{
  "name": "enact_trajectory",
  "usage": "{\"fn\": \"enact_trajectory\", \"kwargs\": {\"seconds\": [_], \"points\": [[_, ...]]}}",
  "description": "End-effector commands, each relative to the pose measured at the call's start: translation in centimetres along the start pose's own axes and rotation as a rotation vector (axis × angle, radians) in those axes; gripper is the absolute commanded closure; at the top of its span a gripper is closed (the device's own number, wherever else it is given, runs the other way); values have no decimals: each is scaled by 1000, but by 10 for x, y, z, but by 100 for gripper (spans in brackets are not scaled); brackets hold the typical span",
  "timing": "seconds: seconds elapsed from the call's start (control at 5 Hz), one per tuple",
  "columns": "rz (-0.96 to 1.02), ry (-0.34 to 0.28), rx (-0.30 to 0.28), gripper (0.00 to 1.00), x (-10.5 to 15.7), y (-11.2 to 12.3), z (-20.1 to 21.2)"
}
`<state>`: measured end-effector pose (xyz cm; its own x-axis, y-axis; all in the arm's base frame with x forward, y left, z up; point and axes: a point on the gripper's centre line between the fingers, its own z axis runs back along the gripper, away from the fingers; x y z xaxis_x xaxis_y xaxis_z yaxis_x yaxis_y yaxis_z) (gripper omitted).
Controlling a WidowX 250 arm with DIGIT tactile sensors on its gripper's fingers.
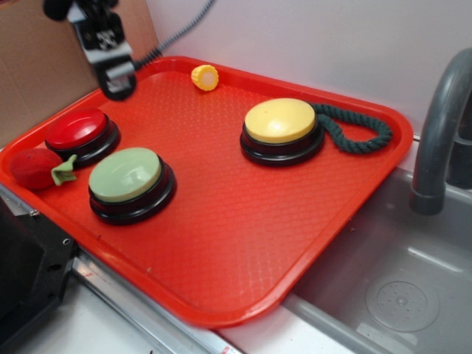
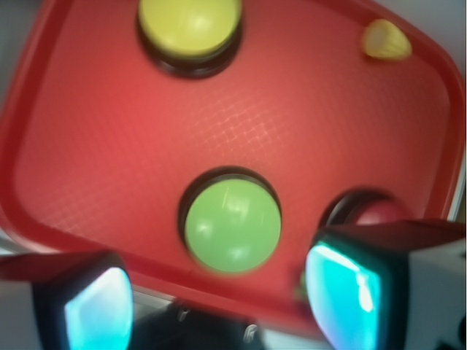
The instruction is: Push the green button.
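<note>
Green button [image 1: 125, 175] sits at the front-left of the red tray [image 1: 243, 243], pale domed top on a black base, upright and with nothing on it. Just behind it to the left is the red button [image 1: 77, 130]; a red plush strawberry [image 1: 35, 168] lies beside it at the tray's left rim. Yellow button [image 1: 280, 122] stands well apart toward the back right, with a dark green rope loop [image 1: 361, 133] touching its far side. A small yellow corn-like toy [image 1: 205, 77] lies near the back rim. End effector [image 1: 116, 77] hangs in the air roughly above the green button, well clear of every button. In the wrist view the fingers [image 2: 350, 292] stand spread, with nothing between them, and the green button [image 2: 232, 226] shows in the gap, a little toward the right finger. Judgement: press not yet made; no contact with the target. Left to do: lower the end effector onto the green dome, push down. The neighbouring red button is close enough to be clipped if the descent drifts left.
</note>
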<state>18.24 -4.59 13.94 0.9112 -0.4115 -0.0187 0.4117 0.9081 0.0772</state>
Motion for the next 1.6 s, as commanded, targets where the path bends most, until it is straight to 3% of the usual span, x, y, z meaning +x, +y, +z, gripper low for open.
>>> {"fn": "enact_trajectory", "kwargs": {"seconds": [0.0,0.2,0.8,1.4], "points": [[-75,-54,37,0,-25,4,-50],[-45,-45,-1,0,-34,11,-63],[-43,25,-66,0,-29,15,-92],[-18,-21,-32,0,-25,17,-58]]}}
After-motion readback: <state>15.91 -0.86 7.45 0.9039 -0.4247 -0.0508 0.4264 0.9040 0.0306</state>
